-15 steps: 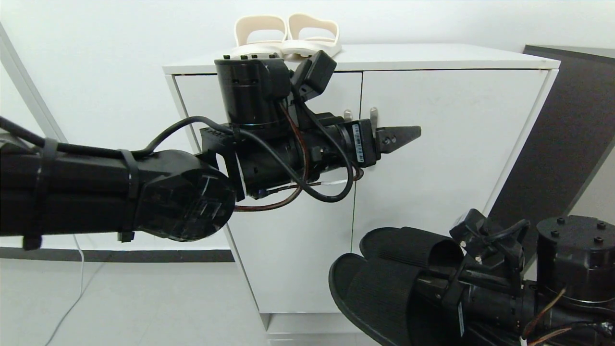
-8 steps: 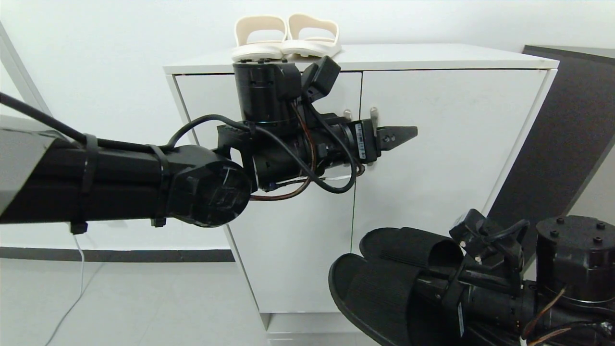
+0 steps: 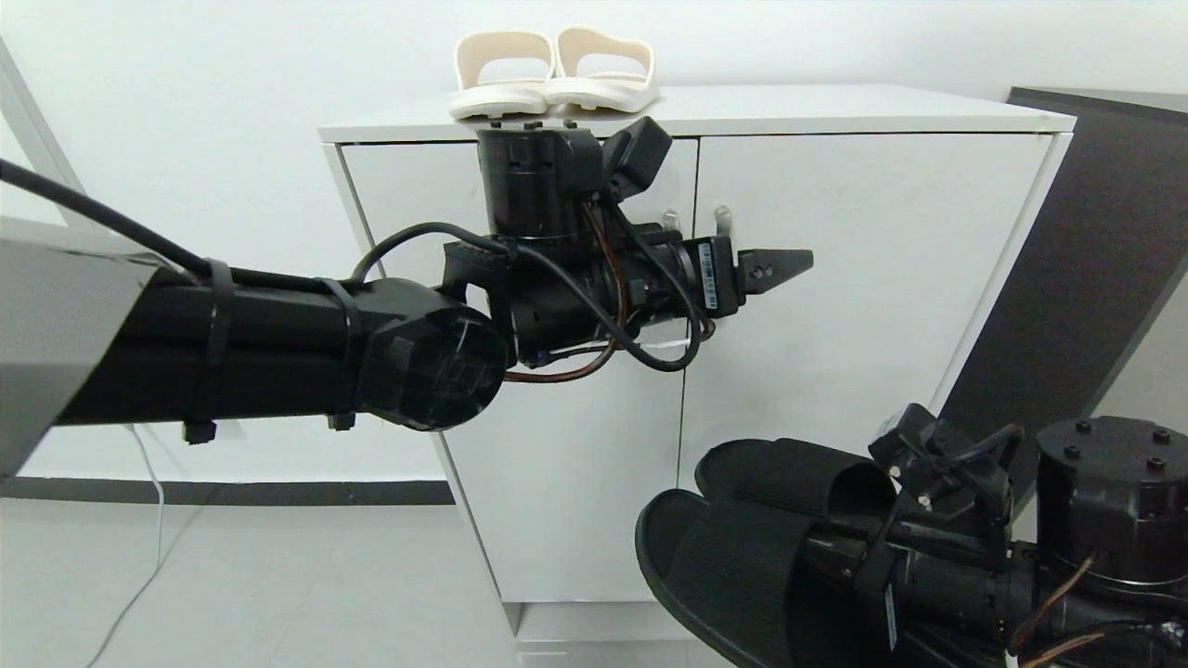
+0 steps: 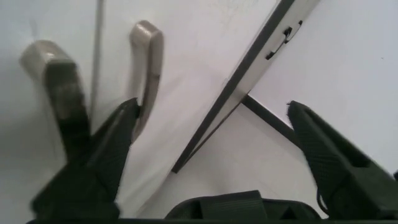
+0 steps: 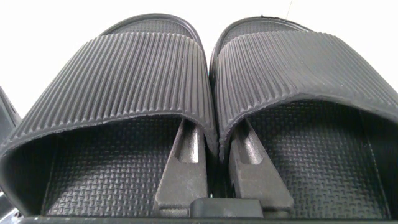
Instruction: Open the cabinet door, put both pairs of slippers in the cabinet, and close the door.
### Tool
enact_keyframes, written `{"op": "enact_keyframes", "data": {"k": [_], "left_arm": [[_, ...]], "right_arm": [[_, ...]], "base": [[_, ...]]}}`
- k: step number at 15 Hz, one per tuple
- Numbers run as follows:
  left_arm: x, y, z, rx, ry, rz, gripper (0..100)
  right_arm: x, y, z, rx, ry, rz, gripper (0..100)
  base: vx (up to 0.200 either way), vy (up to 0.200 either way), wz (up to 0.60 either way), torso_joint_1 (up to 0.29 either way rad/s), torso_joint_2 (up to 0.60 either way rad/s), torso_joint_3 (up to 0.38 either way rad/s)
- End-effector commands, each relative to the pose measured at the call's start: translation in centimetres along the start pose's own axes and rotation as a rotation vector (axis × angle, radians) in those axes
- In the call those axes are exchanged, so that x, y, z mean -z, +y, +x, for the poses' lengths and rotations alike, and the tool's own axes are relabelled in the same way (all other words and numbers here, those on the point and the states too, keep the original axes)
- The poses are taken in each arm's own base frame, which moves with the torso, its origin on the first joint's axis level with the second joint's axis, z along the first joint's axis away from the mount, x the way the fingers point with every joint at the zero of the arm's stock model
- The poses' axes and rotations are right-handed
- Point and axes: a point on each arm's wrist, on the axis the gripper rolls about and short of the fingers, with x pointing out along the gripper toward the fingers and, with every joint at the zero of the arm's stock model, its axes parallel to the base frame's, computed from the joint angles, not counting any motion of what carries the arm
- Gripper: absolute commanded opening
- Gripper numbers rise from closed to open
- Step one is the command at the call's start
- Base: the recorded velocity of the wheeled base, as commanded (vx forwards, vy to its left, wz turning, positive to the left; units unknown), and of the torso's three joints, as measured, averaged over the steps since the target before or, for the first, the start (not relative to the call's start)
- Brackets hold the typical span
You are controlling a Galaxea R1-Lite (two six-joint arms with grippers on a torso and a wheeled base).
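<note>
My left gripper [image 3: 784, 264] hangs spread open at the shut cabinet [image 3: 863, 278], one finger [image 4: 115, 140] just beside a handle [image 4: 146, 68], which my wrist half hides from the head camera. The white slippers [image 3: 554, 72] sit at the top's front edge, left of centre. Low before the right door, my right gripper [image 5: 221, 174] clamps the black slippers [image 3: 742, 529], partly cut off.

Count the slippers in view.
4. Two cream slippers side by side on the cabinet; two black slippers clamped together in the right gripper, low before it. The shut cabinet could hide more.
</note>
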Motion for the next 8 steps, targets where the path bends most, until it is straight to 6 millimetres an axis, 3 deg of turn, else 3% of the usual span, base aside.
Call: {"op": "enact_keyframes", "data": {"k": [1,6,8], "left_arm": [[0.0,0.0,0.0,0.001,0.001,-0.001,0],[0.0,-0.3,-0.5,0.002,0.003,-0.001,0],[0.2,-1.1,-1.4,0.013,0.014,-0.004,0]], "right_arm": [[0.0,0.0,0.0,-0.001,-0.002,0.0,0],[0.2,0.1,-0.3,-0.011,0.003,-0.001,0],[0.2,0.4,-1.1,-0.099,-0.007,-0.002,0]], "base": [[0.0,0.0,0.0,0.0,0.0,0.0],[0.0,0.0,0.0,0.0,0.0,0.0],[0.0,0.0,0.0,0.0,0.0,0.0]]}}
